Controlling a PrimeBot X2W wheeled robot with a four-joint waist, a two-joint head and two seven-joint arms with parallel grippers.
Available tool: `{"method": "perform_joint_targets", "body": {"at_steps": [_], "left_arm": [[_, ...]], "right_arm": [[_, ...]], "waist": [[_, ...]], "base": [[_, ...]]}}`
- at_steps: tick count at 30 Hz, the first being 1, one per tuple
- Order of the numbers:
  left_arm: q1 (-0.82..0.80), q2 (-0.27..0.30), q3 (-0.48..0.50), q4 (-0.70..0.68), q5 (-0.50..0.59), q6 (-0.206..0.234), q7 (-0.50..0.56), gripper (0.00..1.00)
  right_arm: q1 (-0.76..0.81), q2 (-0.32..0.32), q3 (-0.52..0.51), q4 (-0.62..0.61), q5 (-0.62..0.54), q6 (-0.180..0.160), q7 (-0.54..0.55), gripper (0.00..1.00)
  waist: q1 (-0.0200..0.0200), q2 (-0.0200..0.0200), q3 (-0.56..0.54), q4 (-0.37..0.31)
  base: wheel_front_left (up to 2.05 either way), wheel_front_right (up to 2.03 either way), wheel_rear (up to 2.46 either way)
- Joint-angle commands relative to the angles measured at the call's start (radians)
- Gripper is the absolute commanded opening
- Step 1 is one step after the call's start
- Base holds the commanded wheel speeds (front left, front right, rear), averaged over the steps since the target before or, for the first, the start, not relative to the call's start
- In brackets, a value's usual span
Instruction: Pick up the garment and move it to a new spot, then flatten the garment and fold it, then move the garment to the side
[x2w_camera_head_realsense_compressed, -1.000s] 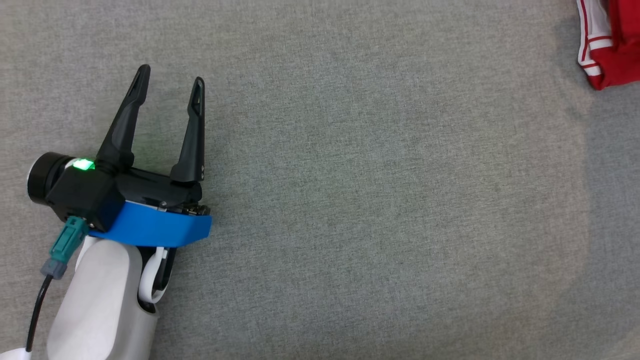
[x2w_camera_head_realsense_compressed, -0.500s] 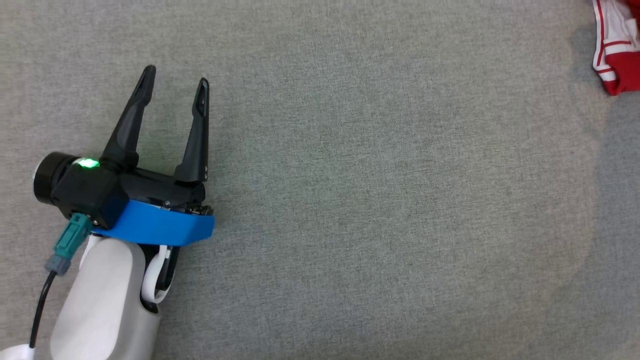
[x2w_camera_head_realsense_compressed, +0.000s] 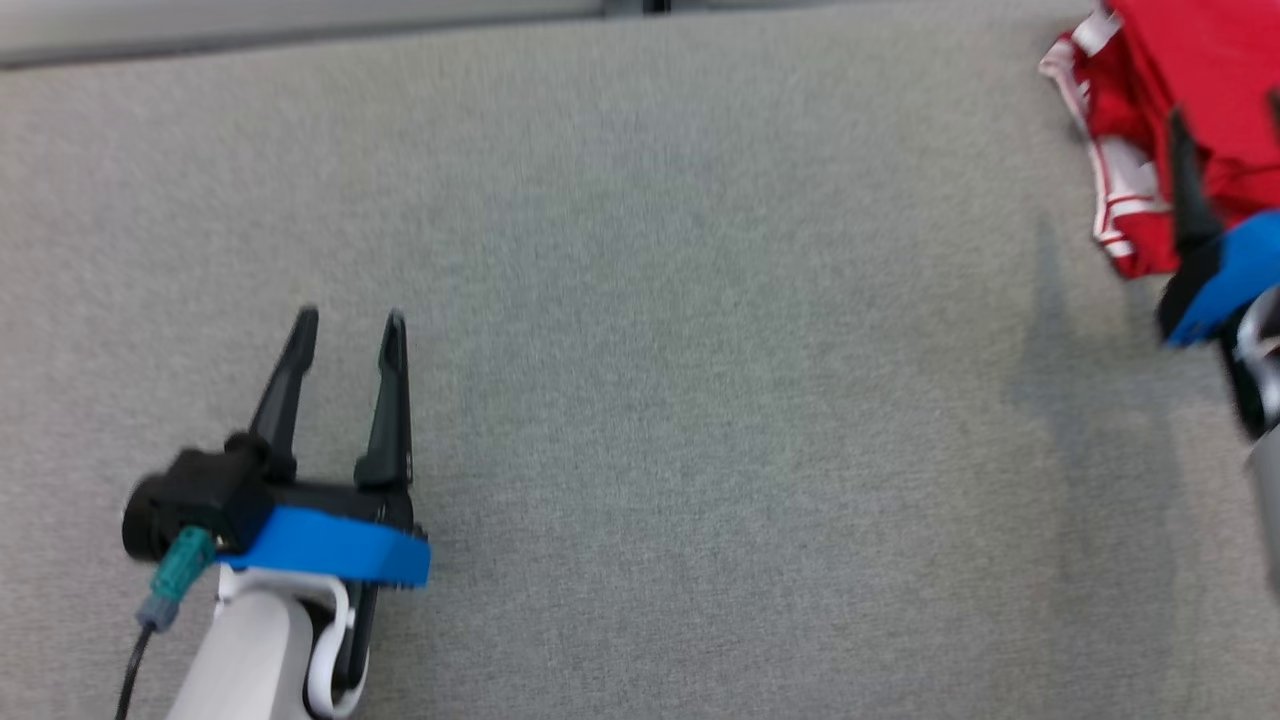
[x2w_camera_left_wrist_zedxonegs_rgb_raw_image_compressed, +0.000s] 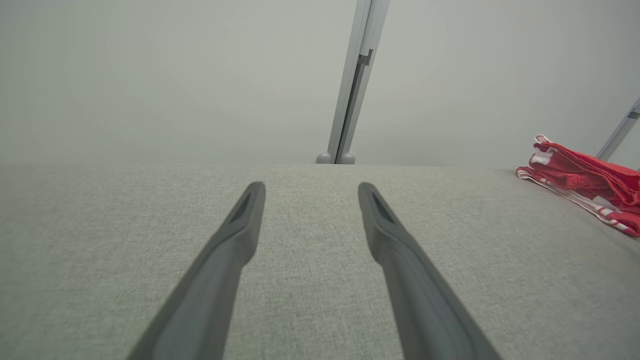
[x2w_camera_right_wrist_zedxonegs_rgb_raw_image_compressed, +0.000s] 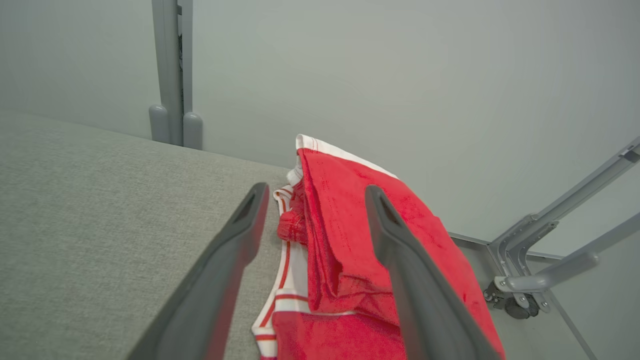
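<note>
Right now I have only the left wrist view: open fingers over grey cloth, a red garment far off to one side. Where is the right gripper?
Observer: The right gripper hangs open at the red garment, which shows between its fingers; whether they touch it I cannot tell.
Operator: How does the garment lie?
Observer: Bunched in folds, with white striped trim showing, near the edge of the grey surface.
Operator: And the left gripper from the head view?
Observer: The left gripper is open over bare surface, far apart from the garment.
</note>
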Motion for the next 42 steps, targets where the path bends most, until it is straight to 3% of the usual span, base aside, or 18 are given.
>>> {"method": "perform_joint_targets", "body": {"at_steps": [1,12,22,29,42], "left_arm": [[0.038,-0.005,0.008,0.016,-0.006,0.006,-0.005,1.0],[0.205,-0.022,0.048,0.063,-0.036,0.01,-0.01,1.0],[0.299,-0.011,0.08,0.065,-0.051,0.015,-0.011,1.0],[0.32,-0.015,0.086,0.073,-0.054,0.015,-0.011,1.0],[0.319,-0.026,0.086,0.096,-0.063,0.005,-0.011,1.0]], "right_arm": [[0.062,0.023,-0.002,-0.019,0.015,0.0,-0.014,1.0],[0.447,0.157,-0.047,-0.276,0.094,0.0,0.001,1.0],[0.713,0.276,-0.096,-0.518,0.097,0.0,0.028,1.0],[0.817,0.306,-0.1,-0.621,0.104,0.0,0.077,1.0],[0.86,0.319,-0.083,-0.672,0.123,0.0,0.116,1.0]], "waist": [[0.0001,0.0,-0.111,0.003],[0.0001,0.0,-0.326,0.05],[0.0001,0.0,-0.4,0.072],[0.0001,0.0,-0.417,0.068],[0.0001,0.0,-0.424,0.061]], "base": [[0.0,0.0,0.0],[0.0,0.0,0.0],[0.0,0.0,0.0],[0.0,0.0,0.0],[0.0,0.0,0.0]]}}
